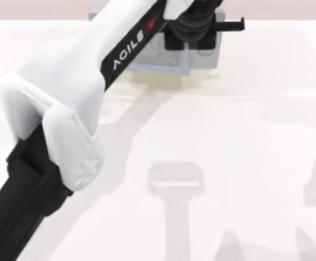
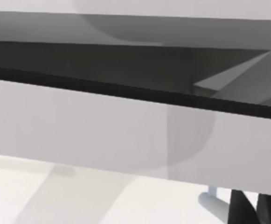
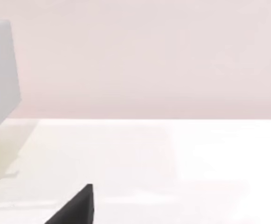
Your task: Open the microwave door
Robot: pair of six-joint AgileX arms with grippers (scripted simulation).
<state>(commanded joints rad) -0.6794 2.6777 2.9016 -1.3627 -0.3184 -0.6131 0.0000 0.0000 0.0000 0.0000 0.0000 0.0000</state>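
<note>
The left arm (image 1: 65, 103) fills the left of the top view, running from the near-left corner of the tabletop (image 1: 245, 163) diagonally up to the far edge, its white housing carrying a black strip with lettering. At its far end the left gripper (image 1: 198, 27) sits over the microwave (image 1: 163, 57), which stands at the far edge of the tabletop, a little left of the middle. Only part of the light-grey box shows under the arm: the front of its door, and to the right a patch of the knob panel (image 1: 206, 54) with one round outline on it. The gripper's black body hides most of what lies under it, and a thin black finger (image 1: 231, 24) juts out to the right past the microwave's right side. Whether the fingers are spread or closed cannot be told from these views.

The left wrist view is taken very close to the microwave (image 2: 79, 126): a broad pale grey face crosses the picture, a dark band runs along its upper edge, and beyond that lies a shadowed grey surface. Which of these surfaces is the microwave door cannot be told. Two dark finger tips (image 2: 247, 210) and a pale rounded piece show at one corner.

The right arm is out of the top view; its wrist view shows the microwave (image 3: 0, 74) as a grey block far off at one side, and a black tip (image 3: 77, 207) of the right gripper over the pale tabletop (image 3: 172, 158).
</note>
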